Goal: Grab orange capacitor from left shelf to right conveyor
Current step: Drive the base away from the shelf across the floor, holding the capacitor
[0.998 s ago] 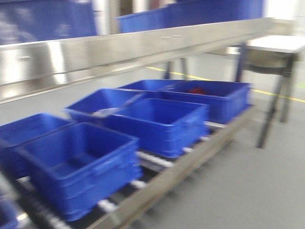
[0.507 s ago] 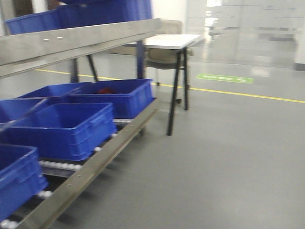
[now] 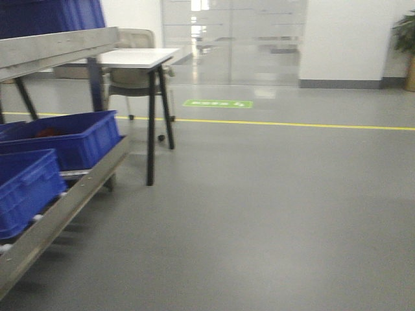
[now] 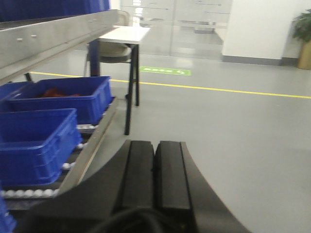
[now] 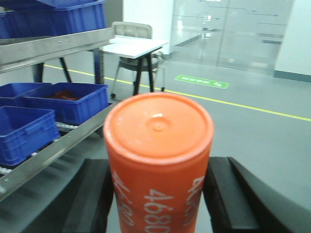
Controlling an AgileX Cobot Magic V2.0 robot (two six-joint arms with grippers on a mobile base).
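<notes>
The orange capacitor (image 5: 158,131), a can with white "4680" down its side, fills the middle of the right wrist view. My right gripper (image 5: 158,170) is shut on it, a black finger (image 5: 95,194) pressing each side, and holds it upright above the grey floor. The left shelf (image 3: 52,48), a brushed steel rail, runs along the upper left in the front view; the left shelf (image 4: 53,39) also crosses the left wrist view and the left shelf (image 5: 53,46) the right wrist view. My left gripper (image 4: 154,148) is shut and holds nothing. The right conveyor is out of view.
Blue bins (image 3: 65,139) sit on a roller rack below the shelf at the left. A white table (image 3: 139,58) with black legs and a chair (image 3: 133,78) stand behind it. A yellow floor line (image 3: 292,124) and a green marking (image 3: 217,103) cross the grey floor. A plant (image 3: 407,39) stands far right.
The front view has swung to the right. The shelf and blue bins have slid to its left edge, and the grey floor and glass wall now fill most of it.
</notes>
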